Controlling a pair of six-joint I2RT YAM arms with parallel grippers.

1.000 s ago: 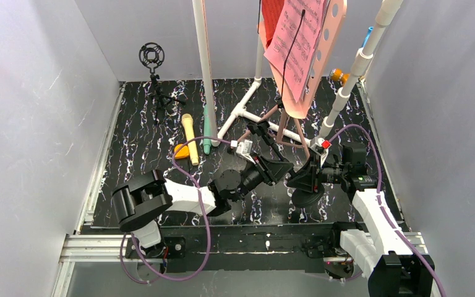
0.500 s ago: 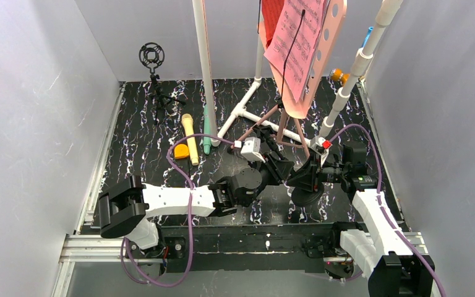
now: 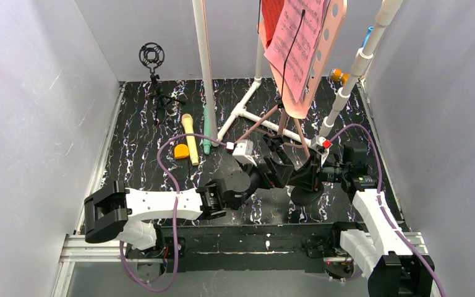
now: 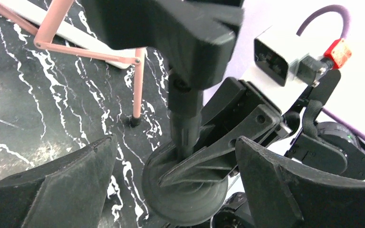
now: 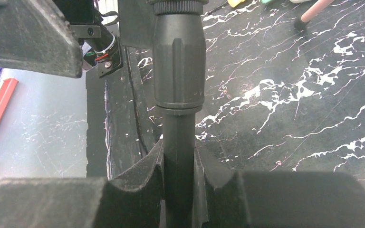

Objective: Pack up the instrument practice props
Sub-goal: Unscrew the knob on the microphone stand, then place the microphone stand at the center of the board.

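A black stand pole [image 5: 178, 71] rises from a round base [image 4: 185, 194] near the table's front. My right gripper [image 5: 178, 159] is shut on this pole just below its collar. My left gripper [image 4: 175, 152] is open on the pole's left side, the fingers [image 4: 57, 190] spread wide with the pole in the gap just past the tips. Behind stands the pink music stand [image 3: 331, 31] on tripod legs [image 4: 138, 80], carrying pink sheet music [image 3: 294, 46] and a red folder [image 3: 272, 15]. The yellow microphone [image 3: 189, 137] and the mint-green microphone [image 3: 206, 133] lie on the mat at left.
A white pipe frame [image 3: 247, 108] crosses the mat's middle and rises at centre and right. A black tripod with a shock mount [image 3: 153, 62] stands back left. An orange piece [image 3: 181, 151] lies by the yellow microphone. Grey walls close in on both sides.
My left gripper has stayed in nearly the same place, and its jaws have opened wide. The right gripper has kept its hold on the black pole without moving.
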